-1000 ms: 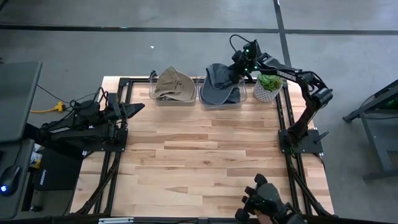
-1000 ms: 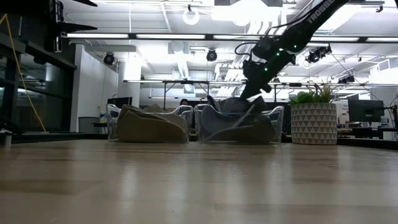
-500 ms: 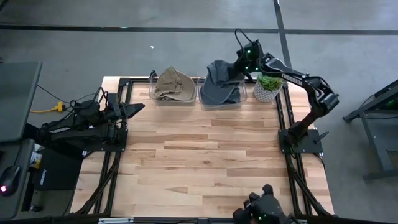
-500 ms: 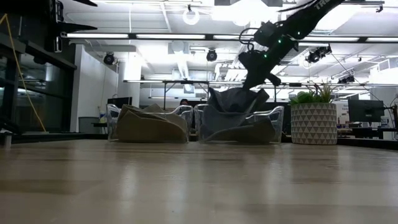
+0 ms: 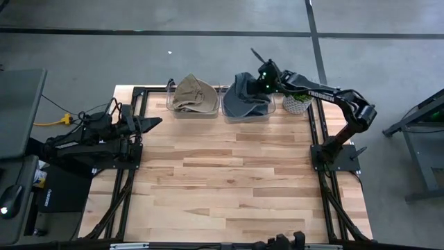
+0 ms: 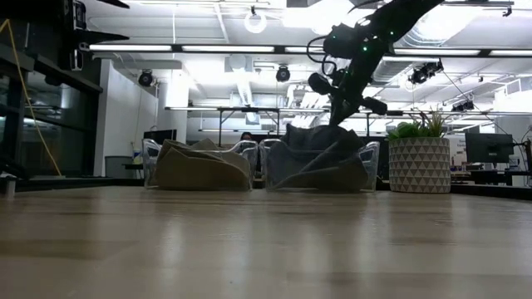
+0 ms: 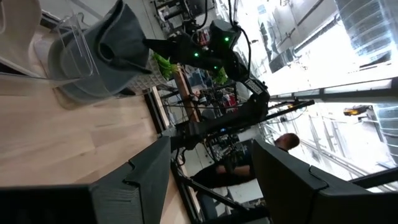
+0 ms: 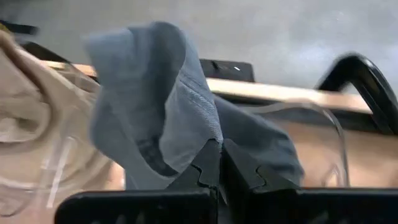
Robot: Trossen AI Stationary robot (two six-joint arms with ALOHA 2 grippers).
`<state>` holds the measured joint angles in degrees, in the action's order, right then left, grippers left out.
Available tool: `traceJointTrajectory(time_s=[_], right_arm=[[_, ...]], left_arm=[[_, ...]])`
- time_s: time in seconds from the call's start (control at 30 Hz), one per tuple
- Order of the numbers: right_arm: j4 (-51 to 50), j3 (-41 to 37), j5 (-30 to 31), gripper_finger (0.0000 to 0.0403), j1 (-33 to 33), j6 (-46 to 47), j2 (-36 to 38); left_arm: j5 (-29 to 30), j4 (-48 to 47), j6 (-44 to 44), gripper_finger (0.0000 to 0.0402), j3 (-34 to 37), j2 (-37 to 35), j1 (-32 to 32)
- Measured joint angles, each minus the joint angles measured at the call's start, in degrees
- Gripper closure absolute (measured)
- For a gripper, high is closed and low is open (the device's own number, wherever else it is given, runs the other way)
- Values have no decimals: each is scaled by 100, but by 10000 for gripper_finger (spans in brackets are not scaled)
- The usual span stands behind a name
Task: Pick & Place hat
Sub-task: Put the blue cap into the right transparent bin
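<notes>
From the high view, I have the right gripper (image 5: 259,76) out at about one o'clock on the table, over the right-hand clear bin (image 5: 248,111), its fingers pinched tight on a fold of the grey hat (image 5: 243,97). The hat sits mostly in that bin, bunched, with its long axis running roughly twelve to six and the pinched fold towards twelve. The tan hat (image 5: 194,94) fills the neighbouring bin at eleven, and the potted plant (image 5: 298,101) stands under my right forearm. The left gripper (image 5: 151,121) waits at nine o'clock, partly open and empty.

In the low view, the right gripper (image 6: 337,116) hangs above the grey hat (image 6: 320,154), the cloth peaking up towards it. I judge the grip is on an edge so the hat can be settled into the bin.

The left wrist view shows the grey hat (image 7: 121,34) rising out of its bin, far across the table.

In the right wrist view, the closed fingers (image 8: 214,165) bite the grey hat (image 8: 161,93), whose fold stands up above them.
</notes>
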<state>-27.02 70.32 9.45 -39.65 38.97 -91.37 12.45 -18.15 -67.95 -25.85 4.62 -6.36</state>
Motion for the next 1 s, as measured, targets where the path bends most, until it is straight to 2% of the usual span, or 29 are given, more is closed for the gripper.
traceJointTrajectory(time_s=[0.43, 0.7, 1.0], right_arm=[[-1418, 0, 740, 403, 588, 751, 211], [-1331, 0, 785, 402, 721, 1192, 692], [-807, 2, 650, 402, 912, 1621, 298]], left_arm=[[-582, 0, -8, 192, 0, 0, -1], [-610, 0, -2, 192, 0, 0, -1], [-609, 0, -4, 192, 0, 0, 0]])
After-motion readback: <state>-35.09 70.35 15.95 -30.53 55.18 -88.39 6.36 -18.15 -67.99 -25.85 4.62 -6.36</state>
